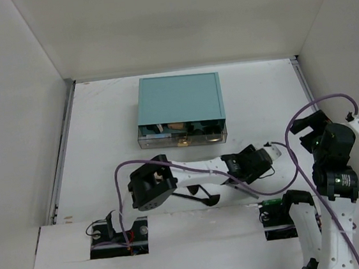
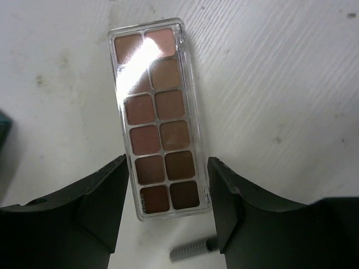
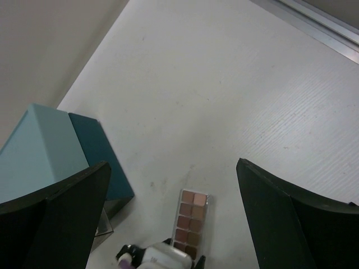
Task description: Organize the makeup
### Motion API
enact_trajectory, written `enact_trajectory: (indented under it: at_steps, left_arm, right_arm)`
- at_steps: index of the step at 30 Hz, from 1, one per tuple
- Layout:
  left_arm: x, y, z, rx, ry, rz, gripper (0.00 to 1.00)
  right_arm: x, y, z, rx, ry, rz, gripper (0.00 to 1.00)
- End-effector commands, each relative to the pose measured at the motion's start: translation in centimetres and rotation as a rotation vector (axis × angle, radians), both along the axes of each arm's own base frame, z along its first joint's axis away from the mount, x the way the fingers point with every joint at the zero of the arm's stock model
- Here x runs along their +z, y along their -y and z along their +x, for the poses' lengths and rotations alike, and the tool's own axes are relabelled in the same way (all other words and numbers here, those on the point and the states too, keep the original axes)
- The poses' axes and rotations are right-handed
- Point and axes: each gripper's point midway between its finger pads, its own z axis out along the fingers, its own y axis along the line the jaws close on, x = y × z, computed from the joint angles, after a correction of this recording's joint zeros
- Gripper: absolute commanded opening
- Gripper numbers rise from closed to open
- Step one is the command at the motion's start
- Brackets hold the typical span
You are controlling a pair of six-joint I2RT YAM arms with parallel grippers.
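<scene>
My left gripper (image 2: pixel 168 168) sits on both sides of the palette (image 2: pixel 154 112), mid-picture. I cannot tell if it pinches yet. My right gripper (image 3: pixel 173 168) gapes open. The smooth case may slip out.

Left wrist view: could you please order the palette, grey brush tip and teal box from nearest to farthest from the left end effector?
1. Palette, centre, within the left end effector.
2. Grey brush tip, at the bottom edge.
3. Teal box, far left edge.
</scene>
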Motion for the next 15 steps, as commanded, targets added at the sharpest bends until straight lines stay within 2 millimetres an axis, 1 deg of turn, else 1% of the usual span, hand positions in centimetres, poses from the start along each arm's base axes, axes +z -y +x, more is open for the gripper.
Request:
enact_trajectory:
  at_steps: [1, 5, 8, 11, 12, 15]
  left_arm:
    - [9.6, 0.2, -0.2, -0.104, 0.084, -0.15, 0.06]
    - [12.5, -0.8, -2.0, -0.184, 0.075, -0.198, 0.05]
    - [14.3, -1.5, -2.7, -0.205, 0.067, -0.23, 0.05]
    - [16.5, -2.2, -2.8, -0.208, 0.074, -0.27, 0.05]
    - [17.3, -2.6, -2.6, -0.203, 0.076, -0.282, 0.05]
    - [19.7, -4.4, -1.6, -0.192, 0.057, -0.322, 0.07]
  right_arm:
    - [1.5, 0.2, 0.7, -0.003, 0.083, -0.022, 1.0]
    - [1.5, 0.2, 1.0, -0.004, 0.091, -0.013, 1.0]
    - [1.6, 0.2, 1.3, -0.003, 0.099, -0.008, 1.0]
    - [1.8, 0.2, 1.5, -0.002, 0.11, -0.005, 1.0]
    - [2.0, 0.2, 1.6, -0.002, 0.115, -0.004, 1.0]
    - [1.9, 0.3, 1.7, -0.004, 0.112, -0.004, 1.0]
